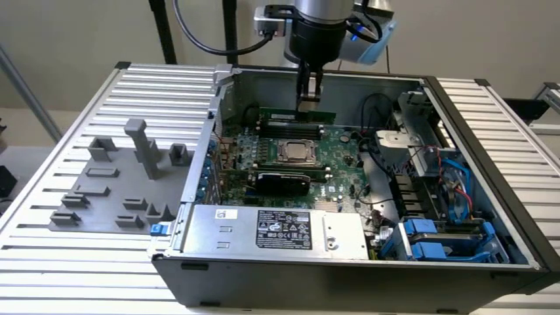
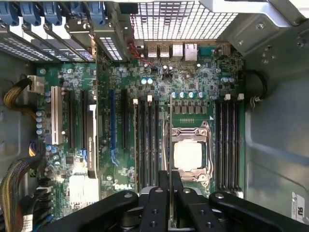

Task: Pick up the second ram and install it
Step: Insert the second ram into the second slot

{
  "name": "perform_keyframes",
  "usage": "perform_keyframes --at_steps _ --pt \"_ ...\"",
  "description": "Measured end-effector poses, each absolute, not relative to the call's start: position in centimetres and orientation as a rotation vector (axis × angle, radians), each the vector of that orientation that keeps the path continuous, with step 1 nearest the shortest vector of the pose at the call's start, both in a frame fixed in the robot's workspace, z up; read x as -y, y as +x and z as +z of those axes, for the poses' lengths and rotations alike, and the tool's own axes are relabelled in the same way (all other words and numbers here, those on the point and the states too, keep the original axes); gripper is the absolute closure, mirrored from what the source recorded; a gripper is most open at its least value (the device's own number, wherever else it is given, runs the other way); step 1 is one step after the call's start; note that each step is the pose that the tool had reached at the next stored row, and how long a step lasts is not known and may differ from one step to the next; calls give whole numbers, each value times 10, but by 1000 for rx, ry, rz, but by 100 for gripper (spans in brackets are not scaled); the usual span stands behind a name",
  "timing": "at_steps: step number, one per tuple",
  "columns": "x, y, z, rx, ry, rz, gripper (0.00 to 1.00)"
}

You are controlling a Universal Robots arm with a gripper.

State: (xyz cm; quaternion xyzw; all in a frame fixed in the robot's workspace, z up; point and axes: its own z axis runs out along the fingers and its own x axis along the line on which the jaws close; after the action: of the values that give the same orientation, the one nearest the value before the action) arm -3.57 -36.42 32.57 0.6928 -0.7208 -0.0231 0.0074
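Second ram (image 1: 298, 117) hangs on edge in your gripper (image 1: 308, 100), whose fingers are clamped on its upper edge near the middle. It sits low over the motherboard (image 1: 341, 164), close to the far wall of the case (image 1: 350, 275).

Reading from the exterior view's left, you have the grey holder plate (image 1: 118, 197) outside the case on the slatted table. Next comes the board, with the stick along its far edge, the processor socket (image 1: 298, 151) toward the front wall and the black card (image 1: 280, 180) beyond that. The blue drive bays (image 1: 437, 239) sit in the case's front right corner.

In the wrist view the stick shows edge-on as a thin line (image 2: 170, 140) between the long black slots (image 2: 147, 145) and the socket. I cannot tell whether it touches a slot.

Judge it light, stiff and thin, and likely to crack if twisted. Your hold on the bare top edge, clear of chips and contacts, looks right.
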Motion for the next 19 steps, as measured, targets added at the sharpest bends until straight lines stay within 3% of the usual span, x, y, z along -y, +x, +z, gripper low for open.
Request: perform_keyframes --at_steps 19 --pt "379 -36 291 2251 2170 -73 100"
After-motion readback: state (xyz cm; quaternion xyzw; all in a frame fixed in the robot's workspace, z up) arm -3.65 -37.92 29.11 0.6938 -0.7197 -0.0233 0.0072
